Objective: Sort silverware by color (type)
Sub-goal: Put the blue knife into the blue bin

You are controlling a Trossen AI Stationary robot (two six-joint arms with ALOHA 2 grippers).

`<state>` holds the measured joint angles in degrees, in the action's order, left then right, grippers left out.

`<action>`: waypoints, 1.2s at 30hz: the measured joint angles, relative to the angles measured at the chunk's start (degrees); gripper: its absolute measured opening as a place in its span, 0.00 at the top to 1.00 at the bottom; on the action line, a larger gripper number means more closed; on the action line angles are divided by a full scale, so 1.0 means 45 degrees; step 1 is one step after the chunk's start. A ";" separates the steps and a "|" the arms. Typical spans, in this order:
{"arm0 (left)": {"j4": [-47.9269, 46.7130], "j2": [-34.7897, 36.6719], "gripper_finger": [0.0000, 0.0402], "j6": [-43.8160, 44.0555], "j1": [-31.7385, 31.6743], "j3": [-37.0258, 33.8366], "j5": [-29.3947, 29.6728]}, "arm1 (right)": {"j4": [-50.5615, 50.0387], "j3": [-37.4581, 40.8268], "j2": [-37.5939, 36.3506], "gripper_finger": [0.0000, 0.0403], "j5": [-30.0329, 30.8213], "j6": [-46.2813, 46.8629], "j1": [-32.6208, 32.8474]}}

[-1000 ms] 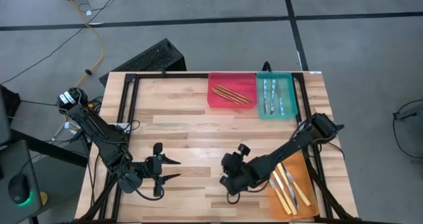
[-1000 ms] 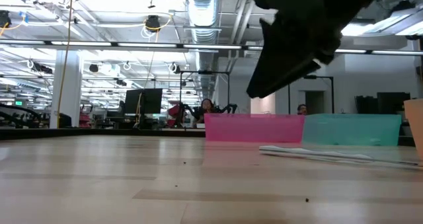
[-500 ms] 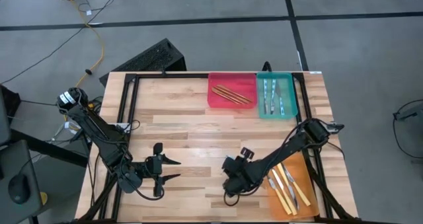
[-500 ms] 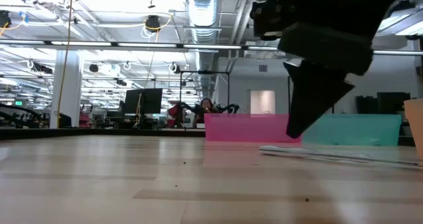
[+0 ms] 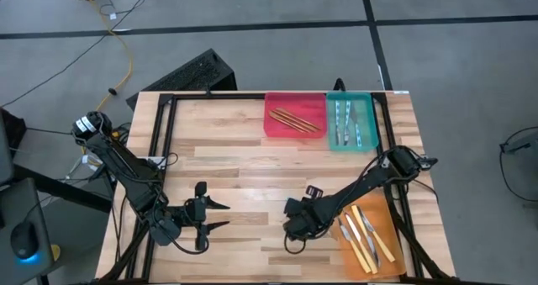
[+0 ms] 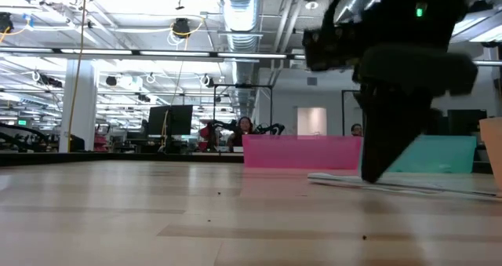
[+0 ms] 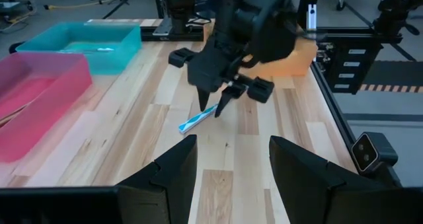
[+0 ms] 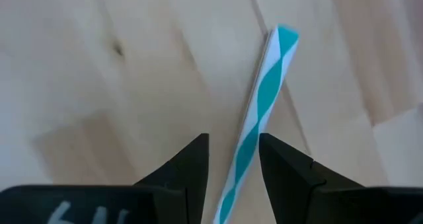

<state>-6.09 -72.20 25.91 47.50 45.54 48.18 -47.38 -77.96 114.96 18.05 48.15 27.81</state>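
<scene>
The right gripper [image 7: 226, 98] straddles the blue utensil [image 7: 199, 119] lying at 5 o'clock on the table [image 5: 218, 142], fingers narrowly apart. Closing off-centre could pivot it away. The left gripper [image 5: 220, 215] waits part open at 7. Three trays: orange [image 5: 388, 222] with about four knives [image 5: 363, 234], teal [image 5: 366, 100] with about three pieces, red [image 5: 277, 102] with sticks.

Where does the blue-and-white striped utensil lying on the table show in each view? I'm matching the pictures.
High view: hidden under the right gripper, near the orange tray.
Low view: pale strip flat on the wood, at that gripper's tips.
Left wrist view: striped utensil below the right gripper.
Right wrist view: utensil running out between the jaws.
Shared landmark: the right gripper.
</scene>
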 joint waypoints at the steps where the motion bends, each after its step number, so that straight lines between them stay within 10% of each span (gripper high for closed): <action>1: 0.0000 0.0000 0.57 0.0000 0.0002 0.0000 0.0000 | 0.0029 0.0149 0.0005 0.62 -0.0174 0.0006 -0.0063; 19: -0.0010 0.0000 0.57 -0.0001 -0.0003 0.0005 -0.0097 | 0.6455 0.5113 -0.2581 0.62 -0.2072 0.0544 -0.0742; 36: 0.0001 0.0000 0.57 0.0049 -0.0003 0.0010 -0.0073 | 0.6617 0.5924 -0.2524 0.79 -0.0846 0.1919 -0.0493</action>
<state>-6.08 -72.20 26.13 47.48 45.58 47.86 -17.60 -51.30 103.60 14.25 56.79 25.59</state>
